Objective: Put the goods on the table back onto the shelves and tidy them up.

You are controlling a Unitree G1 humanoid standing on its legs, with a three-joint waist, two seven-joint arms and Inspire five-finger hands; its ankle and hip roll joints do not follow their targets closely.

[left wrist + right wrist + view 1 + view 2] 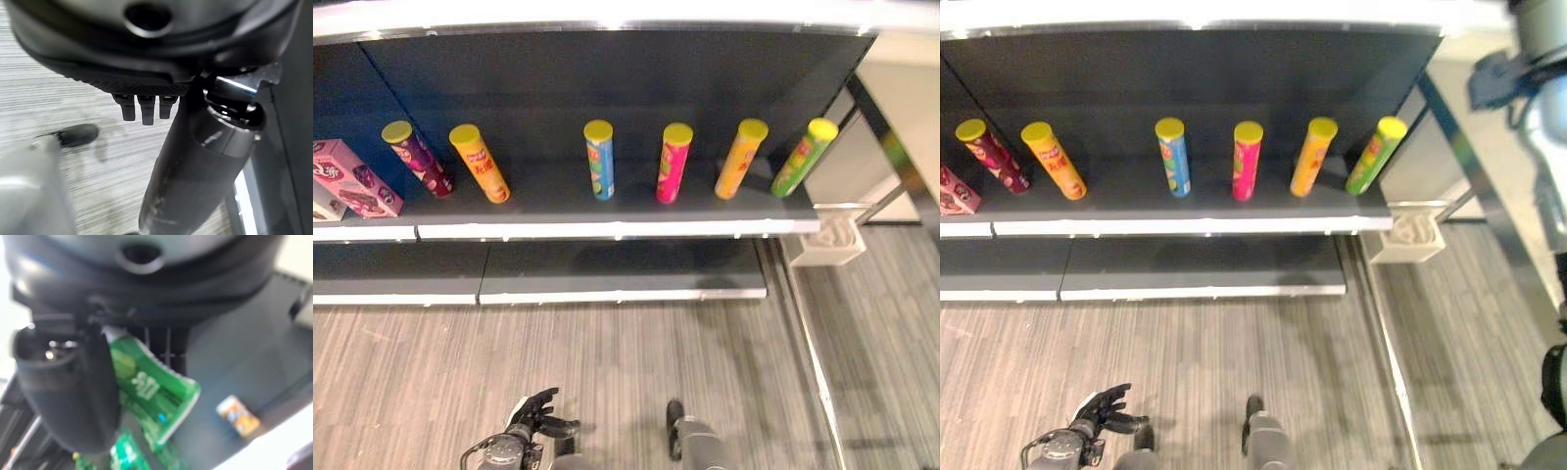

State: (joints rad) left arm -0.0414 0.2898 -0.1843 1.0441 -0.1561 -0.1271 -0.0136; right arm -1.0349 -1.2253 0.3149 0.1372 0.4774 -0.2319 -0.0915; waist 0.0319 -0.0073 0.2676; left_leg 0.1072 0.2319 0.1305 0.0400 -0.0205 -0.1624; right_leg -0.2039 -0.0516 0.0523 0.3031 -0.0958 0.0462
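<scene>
The dark shelf point(607, 201) runs across the 12 o'clock side of the head views, bearing six yellow-lidded tubes point(599, 160) in a spaced row, with a pink box point(352, 177) at the 9 o'clock end. The right hand point(68, 387) has thumb and fingers curled round a green packet point(154, 391), raised over a dark shelf board on which a small orange packet point(238, 416) lies. The left hand point(536, 411) hangs at 6 o'clock above the striped floor point(636, 362), fingers relaxed, holding nothing.

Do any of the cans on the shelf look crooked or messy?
Nothing stands out. Six yellow-lidded tube cans stand spaced in a row on the shelf, from the maroon can to the green can. A pink box sits at the left end.
</scene>
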